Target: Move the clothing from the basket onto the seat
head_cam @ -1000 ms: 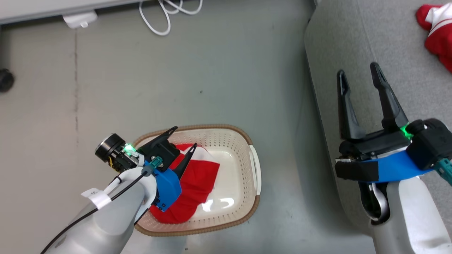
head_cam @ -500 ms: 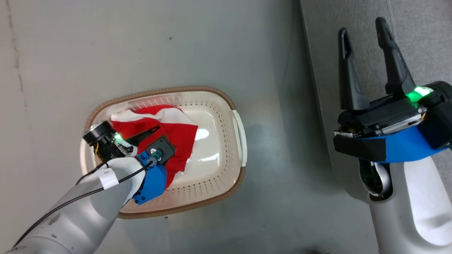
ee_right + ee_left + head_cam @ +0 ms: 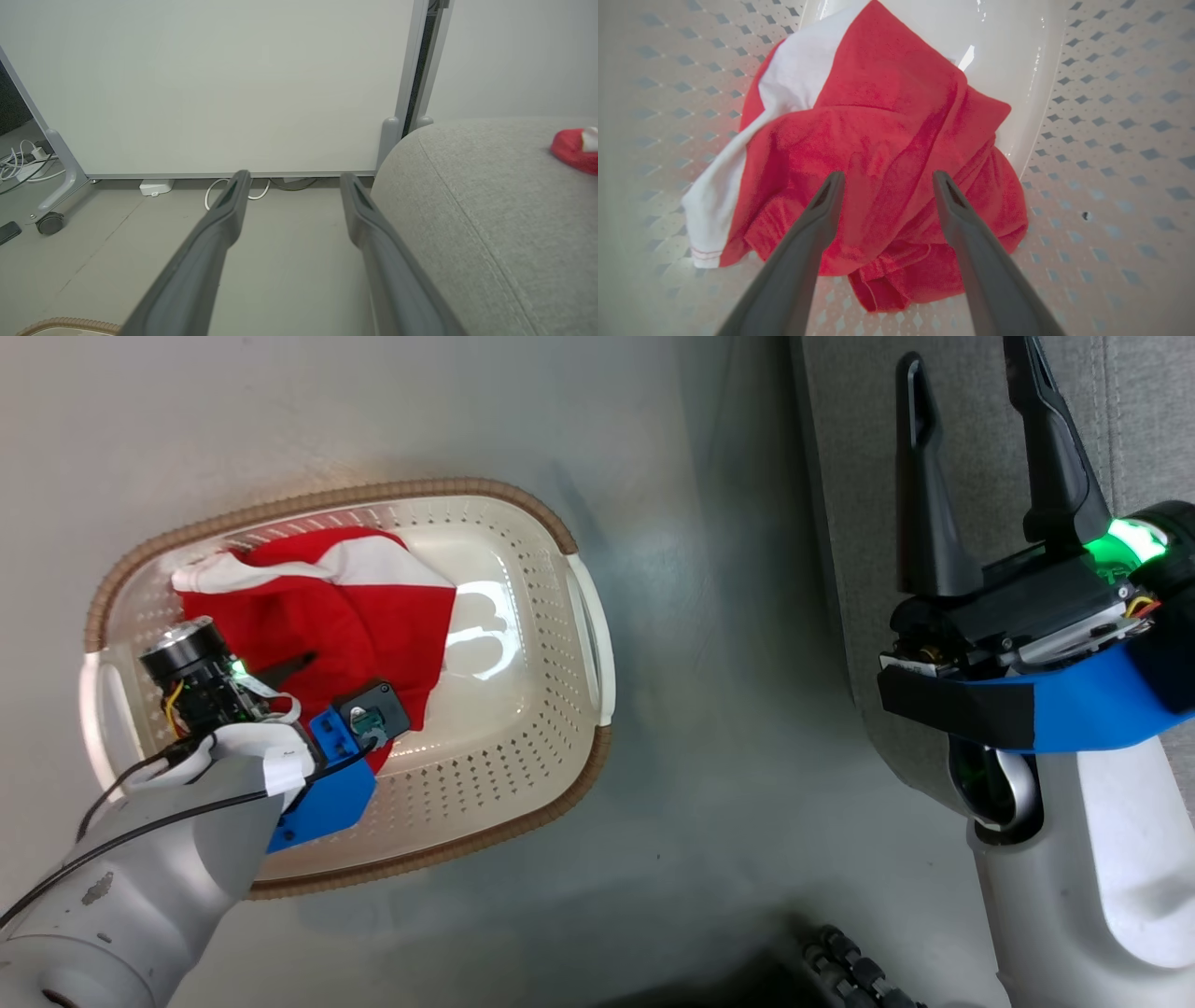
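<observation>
The cream basket [image 3: 509, 747] with a brown rim stands on the floor at the left. In it lies red clothing [image 3: 317, 597] with a white panel. My left gripper [image 3: 313, 672] reaches down inside the basket. Its open fingers are still above the clothing [image 3: 887, 116], tips short of the cloth, left gripper [image 3: 888, 175] unclosed. My right gripper [image 3: 964, 357] stands open and empty over the edge of the grey seat [image 3: 1153, 420]. Another red piece of clothing [image 3: 572, 147] lies far back on the seat [image 3: 490, 210].
The basket's perforated walls [image 3: 1111, 116] close in on both sides of the left gripper. A white partition [image 3: 210, 84] on a wheeled foot [image 3: 49, 223] stands beyond, with white cables [image 3: 233, 189] at its base. Something dark and ribbed [image 3: 845, 957] shows at the bottom edge.
The head camera has tilted, shifting the whole picture. My left gripper has gone from above the basket rim down into the basket above the clothing. Both grippers stay open.
</observation>
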